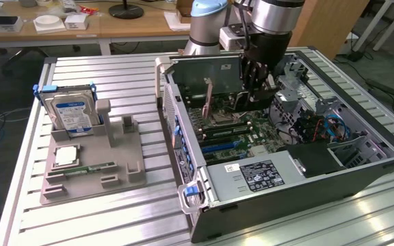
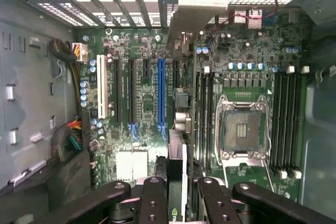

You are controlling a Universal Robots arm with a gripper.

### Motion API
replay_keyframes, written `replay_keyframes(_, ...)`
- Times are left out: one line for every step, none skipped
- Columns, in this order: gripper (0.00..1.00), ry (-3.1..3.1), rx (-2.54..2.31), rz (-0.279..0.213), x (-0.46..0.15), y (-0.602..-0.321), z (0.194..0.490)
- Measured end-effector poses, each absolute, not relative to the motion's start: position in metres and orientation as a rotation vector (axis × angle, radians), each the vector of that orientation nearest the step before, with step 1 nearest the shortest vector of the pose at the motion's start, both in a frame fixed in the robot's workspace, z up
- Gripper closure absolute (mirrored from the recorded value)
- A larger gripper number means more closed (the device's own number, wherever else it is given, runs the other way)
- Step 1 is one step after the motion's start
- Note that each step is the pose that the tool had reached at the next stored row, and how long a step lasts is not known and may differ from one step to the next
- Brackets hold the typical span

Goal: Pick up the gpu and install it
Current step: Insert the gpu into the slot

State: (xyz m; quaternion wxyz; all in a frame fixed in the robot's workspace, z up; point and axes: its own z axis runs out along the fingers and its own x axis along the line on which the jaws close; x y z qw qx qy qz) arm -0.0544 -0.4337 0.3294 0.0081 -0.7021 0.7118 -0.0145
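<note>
The pincer (image 1: 257,95) reaches down into the open computer case (image 1: 307,189) on the slatted worktop (image 1: 115,82). It is clenched on the gpu (image 1: 228,102), which stands on edge over the motherboard (image 2: 142,103).

In the wrist view the pincer (image 2: 177,198) is cut off at the frame edge. Its black finger links flank the gpu (image 2: 177,156), seen edge-on as a thin strip. The card's silver bracket (image 2: 197,9) lies toward the row of blue slot latches at the case's rear. The card lies between the blue expansion slot (image 2: 161,95) and the CPU socket (image 2: 242,129). Its lower edge is hidden, so whether it touches any slot cannot be told.

At the exterior view's left, a hard drive (image 1: 72,110) stands in a grey holder (image 1: 94,164), well apart from the case. A memory stick (image 1: 94,167) stands on its long edge in the holder.
</note>
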Motion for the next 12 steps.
replay_keyframes(0.73, 2.224, -2.195, -0.045, -0.056, -0.434, 0.328)
replay_keyframes(0.73, 2.224, -2.196, -0.045, -0.057, -0.434, 0.327)
replay_keyframes(0.73, 2.223, -2.196, -0.045, -0.058, -0.434, 0.326)
replay_keyframes(0.73, 2.222, -2.197, -0.045, -0.059, -0.434, 0.325)
replay_keyframes(0.73, 2.222, -2.197, -0.045, -0.06, -0.434, 0.324)
replay_keyframes(0.73, 2.222, -2.197, -0.045, -0.061, -0.434, 0.323)
replay_keyframes(0.73, 2.222, -2.198, -0.045, -0.063, -0.434, 0.322)
replay_keyframes(0.73, 2.222, -2.198, -0.045, -0.064, -0.434, 0.321)
replay_keyframes(0.73, 2.222, -2.198, -0.045, -0.066, -0.434, 0.32)
replay_keyframes(0.73, 2.222, -2.198, -0.045, -0.067, -0.434, 0.32)
replay_keyframes(0.73, 2.222, -2.198, -0.045, -0.068, -0.434, 0.319)
replay_keyframes(0.73, 2.222, -2.198, -0.045, -0.069, -0.435, 0.319)
